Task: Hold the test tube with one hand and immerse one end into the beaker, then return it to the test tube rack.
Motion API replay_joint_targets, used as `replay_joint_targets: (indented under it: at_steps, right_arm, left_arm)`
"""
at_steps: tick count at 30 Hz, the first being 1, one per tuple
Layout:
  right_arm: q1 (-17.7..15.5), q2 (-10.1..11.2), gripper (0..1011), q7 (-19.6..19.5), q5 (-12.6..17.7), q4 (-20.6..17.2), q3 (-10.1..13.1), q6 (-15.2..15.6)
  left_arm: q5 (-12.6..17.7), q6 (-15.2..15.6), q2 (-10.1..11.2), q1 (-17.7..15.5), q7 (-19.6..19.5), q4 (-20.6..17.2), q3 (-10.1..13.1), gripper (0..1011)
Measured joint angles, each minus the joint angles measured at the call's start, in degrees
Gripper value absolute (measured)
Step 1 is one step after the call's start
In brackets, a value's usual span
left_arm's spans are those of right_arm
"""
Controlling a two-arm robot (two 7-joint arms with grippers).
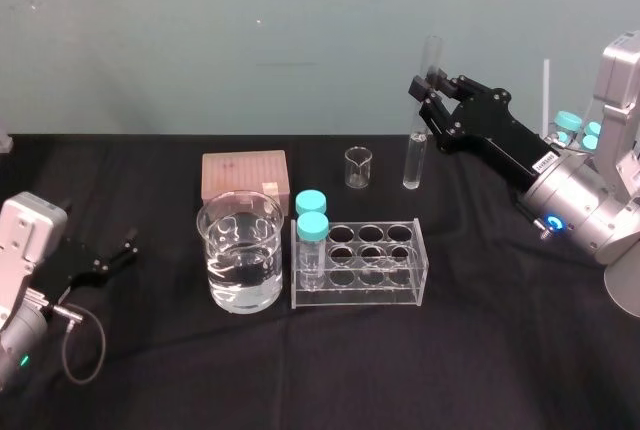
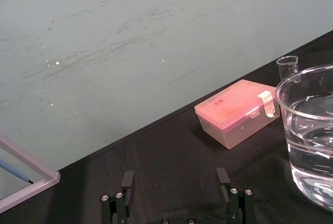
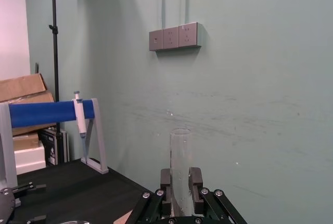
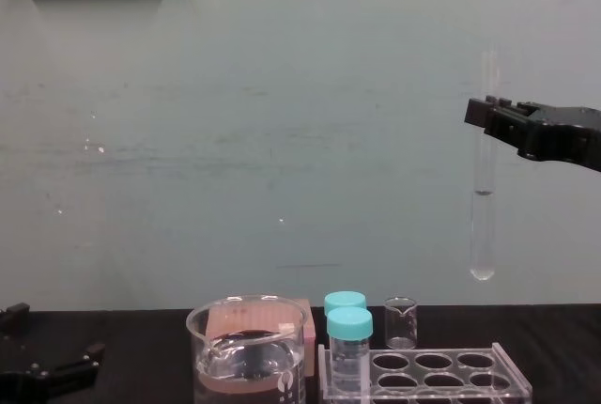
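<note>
R gripper is up in the air at the right rear, fingers clamped on the test tube near its upper part. Tube hangs upright, open end on top, rounded bottom down. In the chest view the tube is well above the test tube rack, over its right end, touching nothing but the gripper. The right wrist view has the tube pinched between both pads.

The rack sits mid-table w/ two teal-capped vials in its left-end holes; other holes are free. Beaker stands just left of the rack, part full of clear liquid. Behind it is a pink tip box, and a tiny beaker sits farther back.

L gripper is parked low at the table's left edge, well apart from the beaker, fingers spread, holding nothing.
</note>
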Motion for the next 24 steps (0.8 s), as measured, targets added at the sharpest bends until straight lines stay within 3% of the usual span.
replay_joint_targets:
  at_steps: [24]
  right_arm:
    - [0.37, -0.04, 224, 0.11, 0.08, 0.5, -0.07, 0.07]
  left_arm:
    - [0.0, 0.0, 0.0, 0.0, 0.0, 0.0, 0.0, 1000]
